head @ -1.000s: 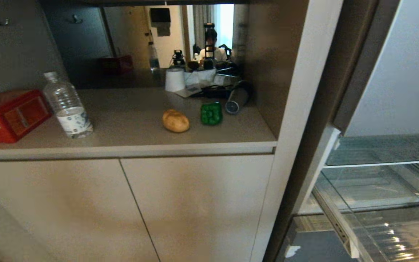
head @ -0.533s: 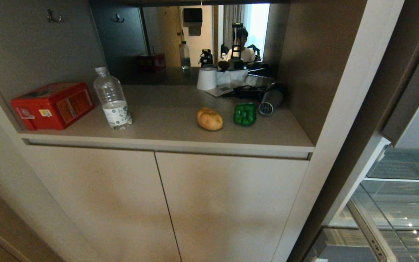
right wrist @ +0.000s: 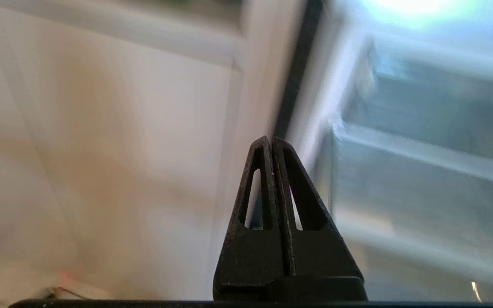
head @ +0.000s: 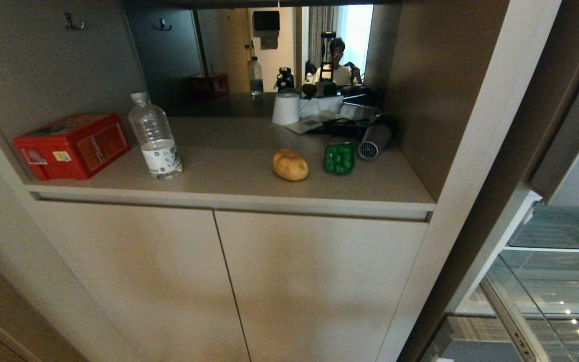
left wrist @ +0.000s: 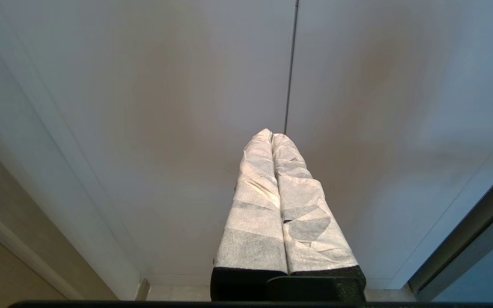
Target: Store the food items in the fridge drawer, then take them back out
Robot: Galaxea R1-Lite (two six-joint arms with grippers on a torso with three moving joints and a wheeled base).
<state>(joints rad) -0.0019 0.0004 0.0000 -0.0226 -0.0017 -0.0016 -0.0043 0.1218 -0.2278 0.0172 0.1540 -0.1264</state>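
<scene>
Tan-brown, the potato [head: 290, 165] lies on the beige counter [head: 229, 173] of a wall niche, and the green pepper [head: 339, 158] sits just beside it at its three o'clock, the two apart by a narrow gap. At the pepper's two o'clock a grey cylinder [head: 374, 141] lies on its side. Well off at the potato's nine o'clock stands a bottle [head: 156, 137], upright, and beyond it, still at nine o'clock, a red tin [head: 72, 146]. A white cup [head: 285, 108] stands at the potato's twelve o'clock, before a mirror [head: 269, 55] (a seated person shows in the reflection). Below the counter are two shut cabinet doors [head: 229, 281]. At the head view's four o'clock the fridge stands open, its clear drawer [head: 546, 322] pulled out, with neither food item seen in it. The left gripper [left wrist: 271, 136], its fingers wrapped in white, is pressed together and holds nothing, facing the cabinet doors. The right gripper [right wrist: 271, 140] is likewise pinched closed and empty, pointing at the seam between cabinet and fridge.
</scene>
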